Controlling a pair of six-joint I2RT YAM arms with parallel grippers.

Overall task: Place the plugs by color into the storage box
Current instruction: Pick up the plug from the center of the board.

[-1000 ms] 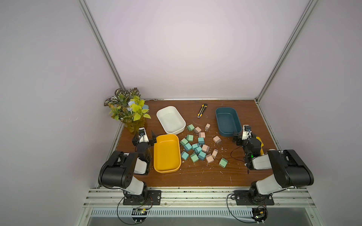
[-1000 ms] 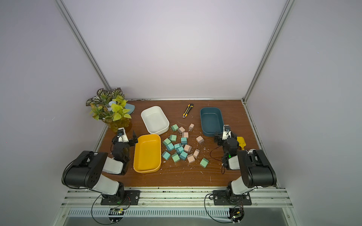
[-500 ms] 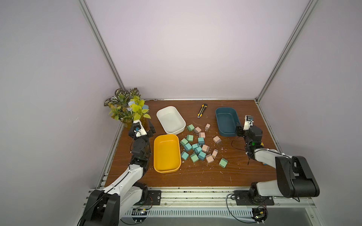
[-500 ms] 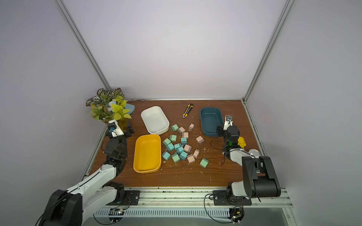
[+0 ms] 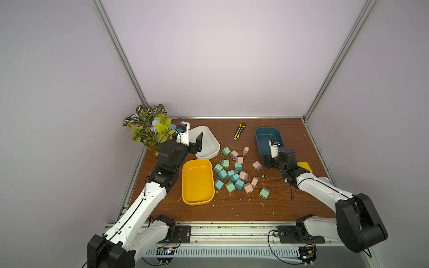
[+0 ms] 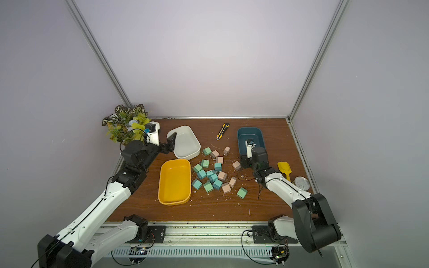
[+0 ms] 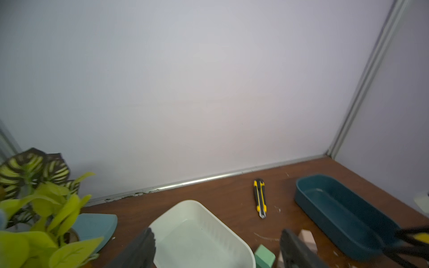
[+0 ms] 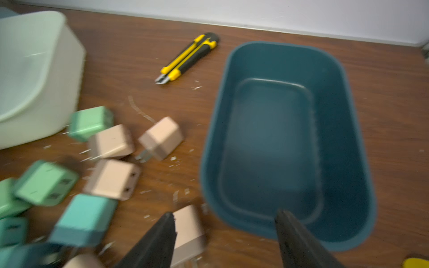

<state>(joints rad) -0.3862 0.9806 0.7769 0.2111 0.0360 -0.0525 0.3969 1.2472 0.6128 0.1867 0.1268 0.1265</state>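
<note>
1. The left gripper [image 7: 217,234] has its jaws spread wide with nothing between them. The frame edge cuts off both fingers. It hangs at the rim of the white bin [image 7: 185,204].
2. The right gripper [image 8: 225,214] has its jaws parted and grips nothing. The gap frames the near end wall of the blue bin [image 8: 278,139]. One pink-beige plug [image 8: 189,232] sits just beside a finger; blur hides whether they touch.
3. The plugs [image 5: 232,173], in pink-beige, teal and mint, lie loose on the table [image 5: 232,208], between the yellow bin [image 5: 197,181] and the blue bin.
4. The utility knife [image 5: 239,131], yellow and black, lies at the back between the white and blue bins. Any lettering on it is too small to read.
5. The yellow scoop [image 6: 284,169] and the can [image 6: 301,183] stand near the right edge, partly hidden by the right arm. The leaves of the plant [image 5: 148,125] half cover a flat teal piece [image 7: 97,222], which cannot be identified.
</note>
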